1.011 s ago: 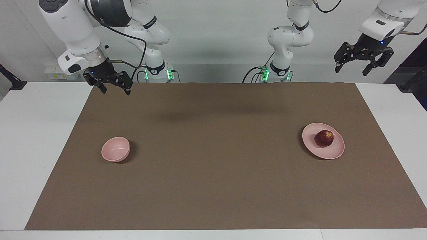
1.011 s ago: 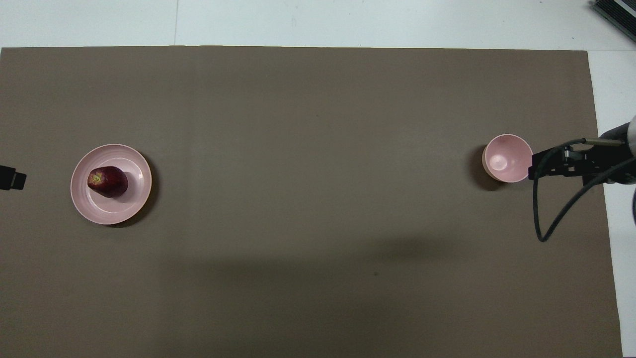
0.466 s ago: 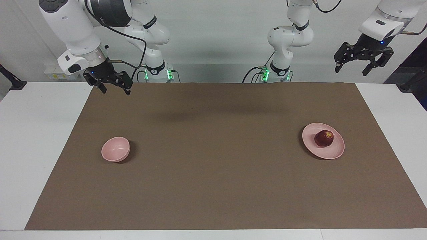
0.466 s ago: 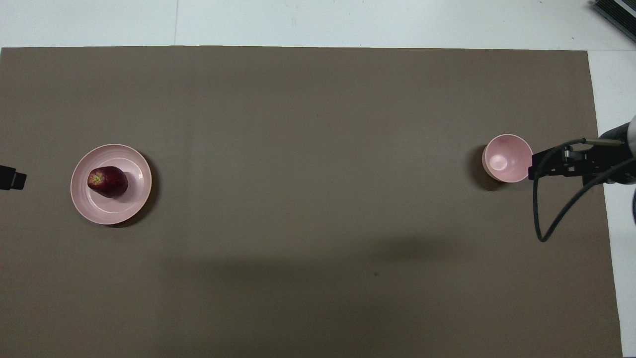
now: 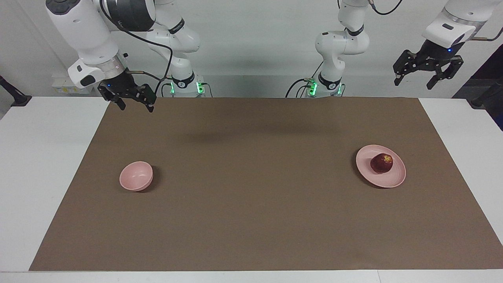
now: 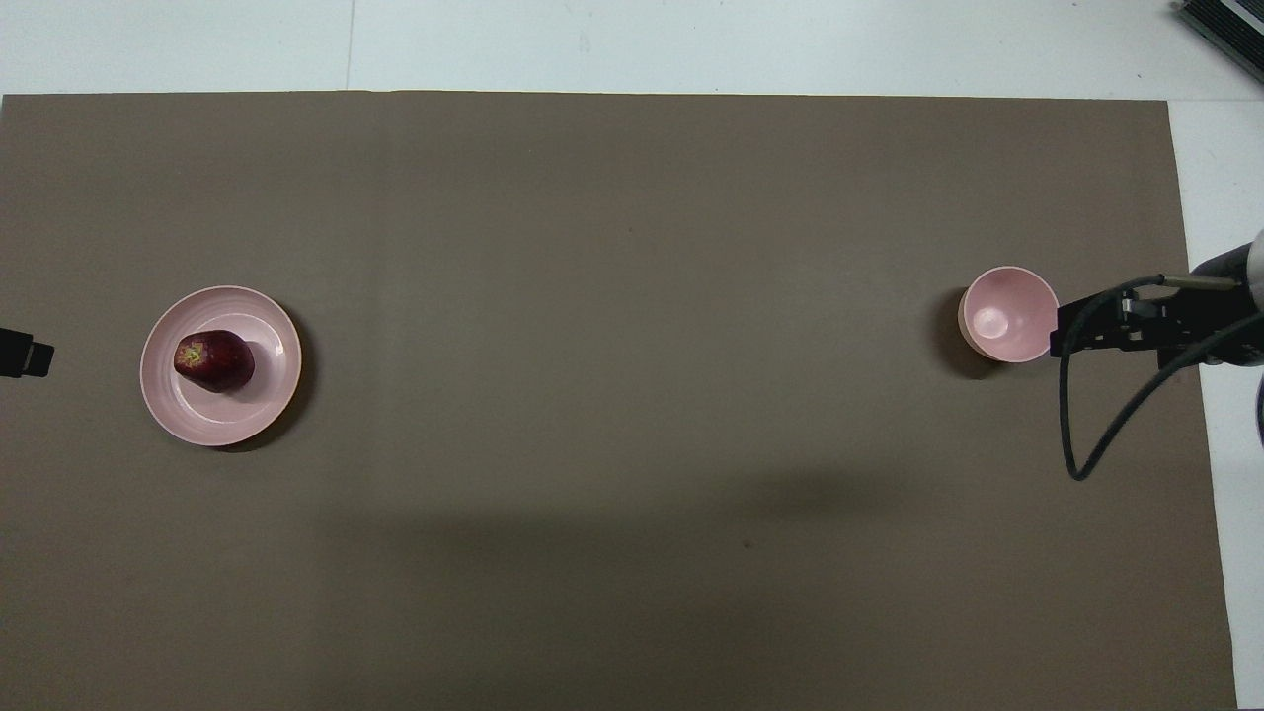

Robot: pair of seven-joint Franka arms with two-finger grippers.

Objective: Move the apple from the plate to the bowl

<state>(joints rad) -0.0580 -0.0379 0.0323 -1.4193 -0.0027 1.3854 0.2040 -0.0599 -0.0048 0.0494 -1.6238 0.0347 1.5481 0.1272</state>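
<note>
The small round dark red apple with a yellowish patch (image 5: 381, 163) sits on the flat, shallow, pale pink round plate (image 5: 397, 179), a little off the plate's middle toward the robots, at the left arm's end of the brown paper mat (image 5: 251, 220) that covers the white table (image 5: 43, 165). The small, deep, pale pink round bowl (image 5: 136, 176) stands empty and upright toward the right arm's end, well apart from the plate, so the fruit has most of the mat's width to cross. The left gripper (image 5: 427, 73) hangs high above the table edge at its own end, jaws spread wide and empty, nearest the apple and so probably the arm meant to pick it up. The right gripper (image 5: 128, 99) hovers over the mat's end near the bowl, jaws also apart and holding nothing; it waits, perhaps to receive the apple, since the bowl may lie out of the left arm's reach. Nothing has been grasped yet, so the task looks to be at its very start
</note>
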